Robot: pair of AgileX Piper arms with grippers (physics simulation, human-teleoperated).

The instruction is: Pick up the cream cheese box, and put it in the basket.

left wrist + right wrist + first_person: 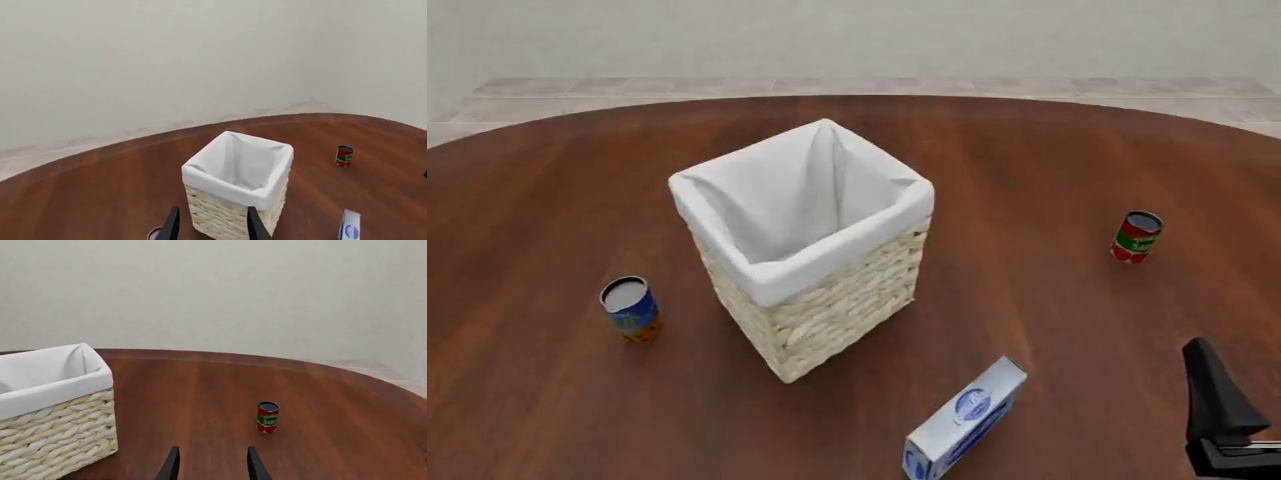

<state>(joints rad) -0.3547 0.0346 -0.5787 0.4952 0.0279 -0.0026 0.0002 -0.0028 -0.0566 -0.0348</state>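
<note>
The cream cheese box (968, 420), a pale carton with blue edges and a round blue logo, stands on a long edge on the table, in front of the basket and a little to its right. It also shows in the left wrist view (349, 226). The wicker basket (827, 300) with a white liner stands upright mid-table and looks empty. My left gripper (213, 227) is open and empty, short of the basket (230, 215). My right gripper (212, 467) is open and empty, to the right of the box. Only its black tip (1217, 410) shows in the front view.
A blue can (630, 308) stands left of the basket. A red and green can (1136, 237) stands at the right, and shows in the right wrist view (267, 417) and the left wrist view (343, 156). The round brown table (561, 180) ends at a pale floor and wall.
</note>
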